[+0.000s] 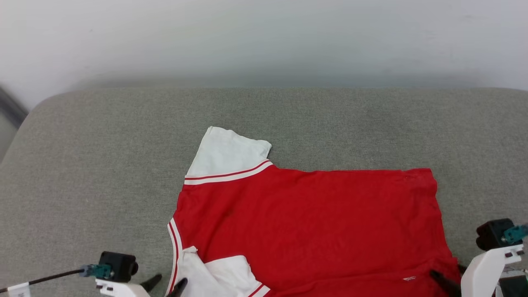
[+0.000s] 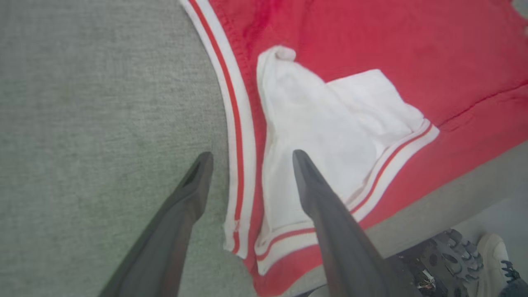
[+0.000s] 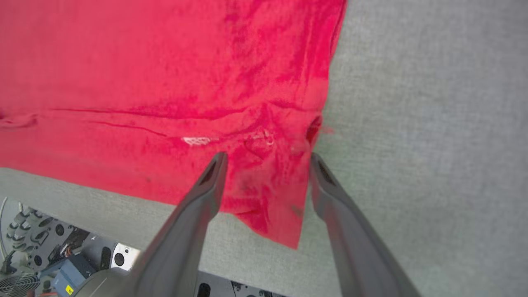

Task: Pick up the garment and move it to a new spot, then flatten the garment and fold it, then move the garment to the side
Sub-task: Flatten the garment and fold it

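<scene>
This looks like a robot lab or test room. Well ahead of the left pincer (image 1: 171, 278), a bare pale wall (image 1: 264, 41) rises behind a grey-green cloth-covered tabletop (image 1: 103, 165). Behind the right pincer (image 3: 268, 156), below the tabletop's edge, sit a round grey fan grille (image 3: 16, 284), a small blue box (image 3: 68, 274) and loose cables. Behind the left pincer is a person's pale lace-up shoe (image 2: 493, 255).

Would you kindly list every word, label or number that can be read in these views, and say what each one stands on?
No text here is legible.
On the garment, a small white mark near its corner: too blurred to read.
On the blue box below the padded surface's edge, a yellow sticker: too small to read.
</scene>
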